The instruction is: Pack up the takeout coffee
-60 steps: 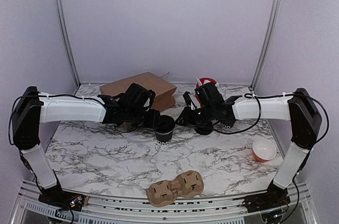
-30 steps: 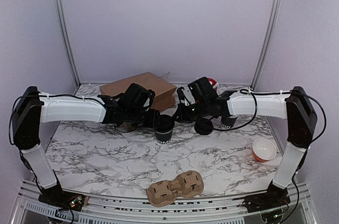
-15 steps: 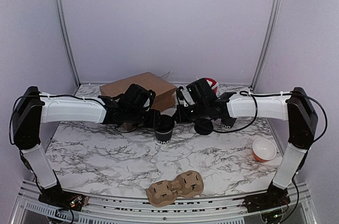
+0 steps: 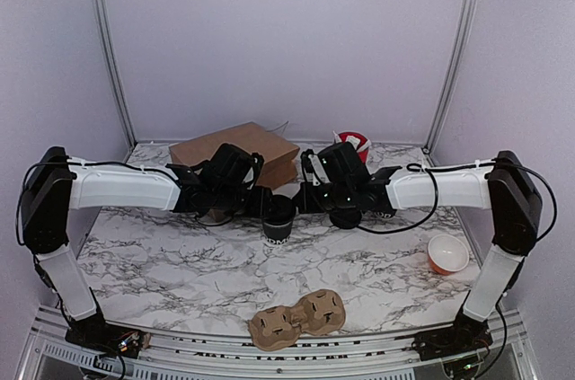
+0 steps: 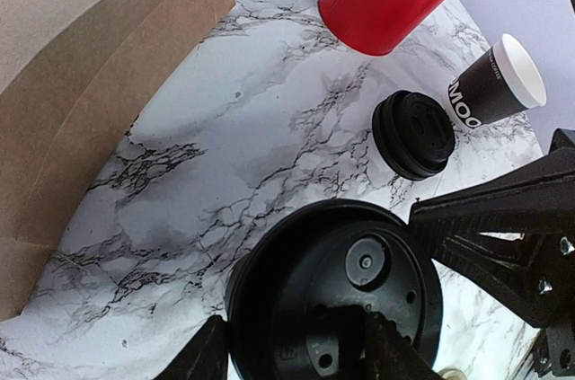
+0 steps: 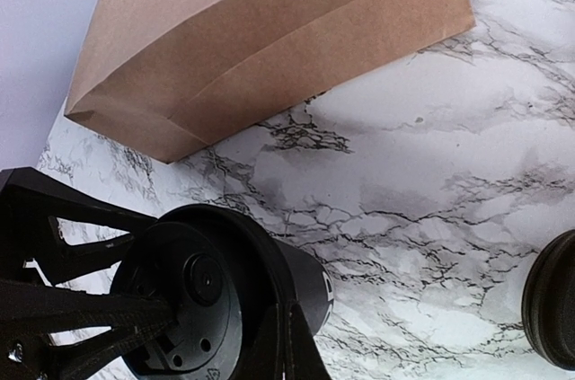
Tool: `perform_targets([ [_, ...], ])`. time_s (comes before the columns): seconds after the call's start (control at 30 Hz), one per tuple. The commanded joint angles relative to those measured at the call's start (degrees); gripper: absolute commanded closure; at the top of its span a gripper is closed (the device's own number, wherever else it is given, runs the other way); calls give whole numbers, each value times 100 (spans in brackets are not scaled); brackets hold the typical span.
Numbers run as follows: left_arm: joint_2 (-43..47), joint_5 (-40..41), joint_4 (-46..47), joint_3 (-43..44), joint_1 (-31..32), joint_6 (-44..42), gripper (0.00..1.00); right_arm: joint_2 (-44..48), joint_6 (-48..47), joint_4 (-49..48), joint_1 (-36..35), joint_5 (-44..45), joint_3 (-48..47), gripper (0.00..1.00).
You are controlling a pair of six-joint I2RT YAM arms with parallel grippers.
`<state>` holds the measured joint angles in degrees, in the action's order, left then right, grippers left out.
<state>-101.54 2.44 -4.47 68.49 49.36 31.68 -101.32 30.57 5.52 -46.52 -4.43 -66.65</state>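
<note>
The takeout coffee (image 4: 278, 221) is a black cup with white lettering and a black lid (image 5: 346, 304), standing mid-table. My left gripper (image 4: 268, 206) reaches it from the left, its fingers (image 5: 199, 355) on either side of the cup just under the lid, shut on it. From the right comes my right gripper (image 4: 301, 199). In the right wrist view the right gripper (image 6: 300, 344) is shut with nothing between its tips, which rest against the lid's rim (image 6: 269, 272).
A second black lid (image 4: 346, 216) lies right of the cup. Behind it stand the open twin cup (image 5: 496, 88) and the red tub (image 4: 353, 143). A brown paper bag (image 4: 235, 151) lies at the back. A cardboard cup carrier (image 4: 298, 317) and an orange bowl (image 4: 447, 254) sit nearer.
My right gripper has shifted slightly at the coffee's lid and closed fully. The left gripper and the cup have stayed put.
</note>
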Motion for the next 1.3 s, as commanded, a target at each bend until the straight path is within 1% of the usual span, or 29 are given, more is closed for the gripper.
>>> perform_targets([
  [0.0, -305, -23, -507, -249, -15, -97, 49, -460, 111, 1702, -358, -340, 390, 100],
  [0.23, -182, -28, -518, -225, -15, -144, 49, -180, 206, 1790, -355, 42, -229, 100],
  [0.37, -44, -35, -532, -156, -15, -200, 49, -26, 288, 1768, -353, 239, -620, 97],
  [0.5, 73, 23, -624, -25, -15, -280, 49, 160, 336, 1604, -328, 319, -706, 93],
  [0.9, 167, 12, -797, 393, -32, -367, 47, 442, 285, 1548, -207, 450, -681, 91],
  [1.03, 264, -76, -803, 465, -111, -322, 45, 489, 178, 1545, -206, 449, -716, 86],
  [1.2, 456, -178, -801, 483, -179, -261, 42, 478, -60, 1501, -206, 374, -826, 76],
  [1.27, 541, -231, -805, 432, -197, -207, 42, 438, -160, 1495, -207, 330, -886, 73],
])
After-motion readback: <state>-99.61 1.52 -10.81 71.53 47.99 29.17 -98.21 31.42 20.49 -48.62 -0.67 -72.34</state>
